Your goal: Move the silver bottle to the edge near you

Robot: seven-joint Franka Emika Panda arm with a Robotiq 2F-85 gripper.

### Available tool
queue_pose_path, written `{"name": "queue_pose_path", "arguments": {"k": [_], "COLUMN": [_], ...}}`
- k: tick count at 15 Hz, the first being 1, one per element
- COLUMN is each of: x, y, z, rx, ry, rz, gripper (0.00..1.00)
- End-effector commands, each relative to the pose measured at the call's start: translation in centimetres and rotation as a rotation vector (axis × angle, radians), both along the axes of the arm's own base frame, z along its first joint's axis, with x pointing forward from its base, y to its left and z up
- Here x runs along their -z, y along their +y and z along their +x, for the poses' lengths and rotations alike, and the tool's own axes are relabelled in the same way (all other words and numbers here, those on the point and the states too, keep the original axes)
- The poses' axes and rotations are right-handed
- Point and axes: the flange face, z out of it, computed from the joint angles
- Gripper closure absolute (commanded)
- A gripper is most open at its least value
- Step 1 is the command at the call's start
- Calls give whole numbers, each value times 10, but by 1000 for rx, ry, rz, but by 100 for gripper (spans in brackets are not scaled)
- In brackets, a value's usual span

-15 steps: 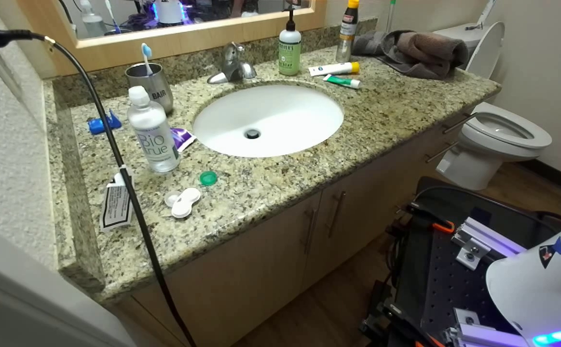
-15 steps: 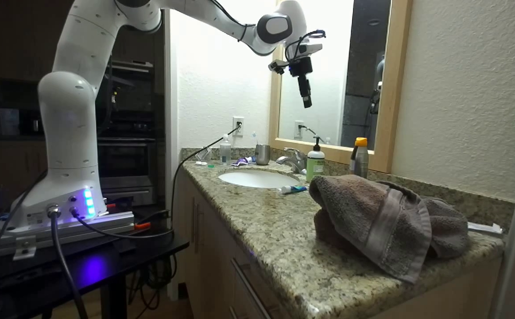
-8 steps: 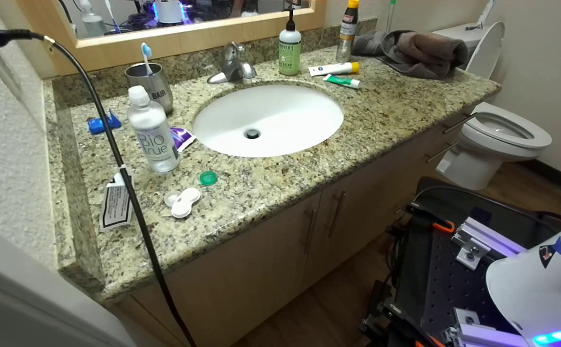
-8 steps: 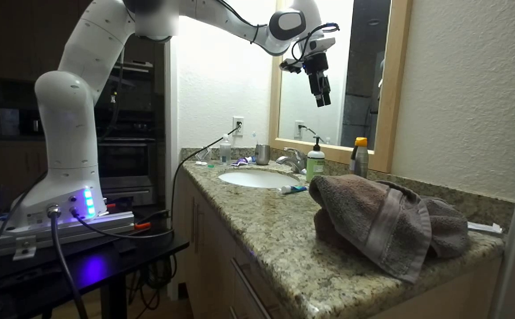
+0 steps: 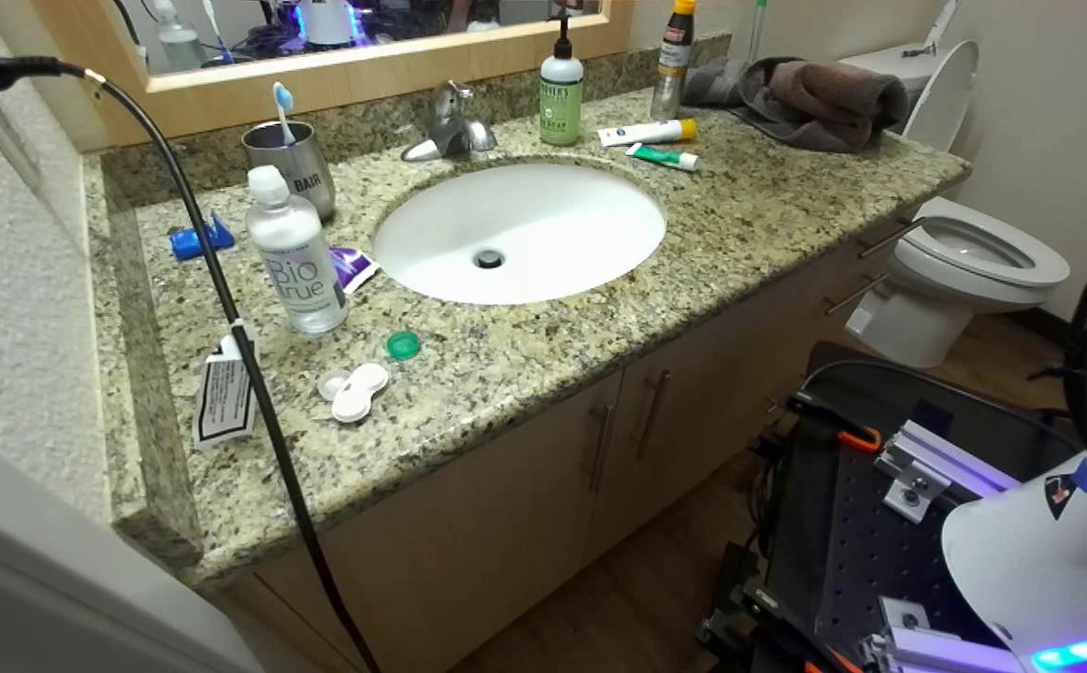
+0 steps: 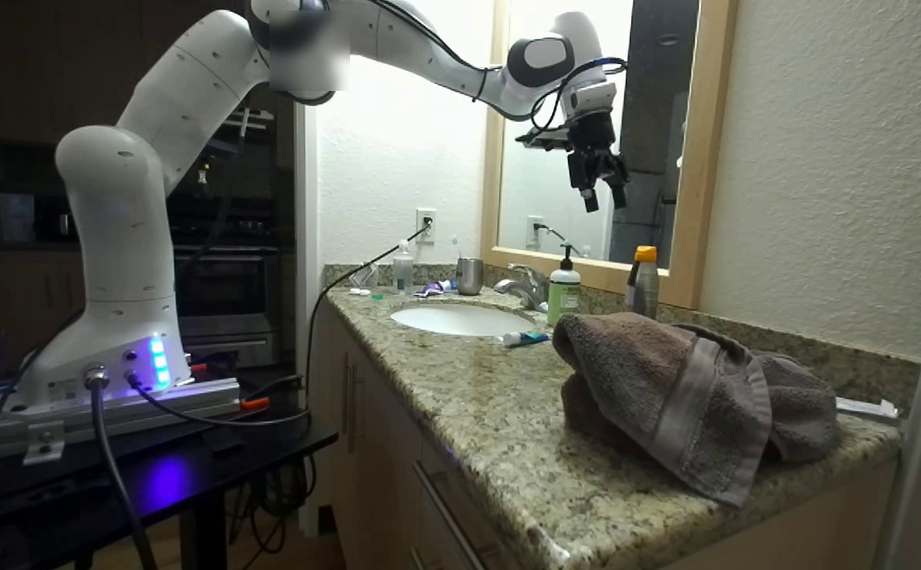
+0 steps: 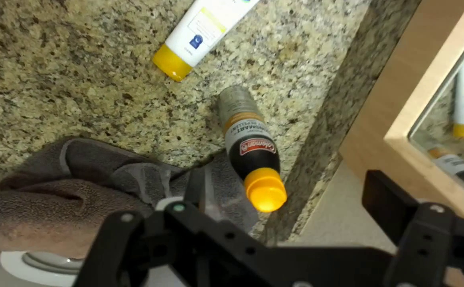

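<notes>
Silver bottle (image 6: 647, 286), base hidden behind towel (image 6: 670, 388) in an exterior view

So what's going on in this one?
A Franka robot's gripper hangs above the granite vanity top, jaws open and holding nothing. It seems to be aimed at the silver Coleman repellent bottle, which stands upright at the back, between the green pump soap bottle and the crumpled towel. The bottle has not yet been moved to the front edge.

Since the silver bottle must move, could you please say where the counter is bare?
Widest bare patch: between sink, green tube, towel and front edge; a narrower one between sink and edge. Crowded: around the silver bottle and the Biotrue bottle.
</notes>
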Motion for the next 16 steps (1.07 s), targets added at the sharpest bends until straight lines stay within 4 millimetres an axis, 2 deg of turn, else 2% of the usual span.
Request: {"name": "queue_pose_path", "arguments": {"k": [1, 4, 5, 7, 10, 13, 16], "x": [20, 39, 35, 43, 43, 44, 58], "y": [-39, -54, -46, -51, -52, -61, -69], "z": [-5, -12, -15, -14, -5, 1, 1], "rx": [195, 374, 293, 349, 348, 373, 421], "ry": [12, 20, 25, 25, -4, -49, -55], "rz": [28, 72, 46, 56, 23, 24, 30], "gripper": [0, 0, 0, 0, 0, 0, 0]}}
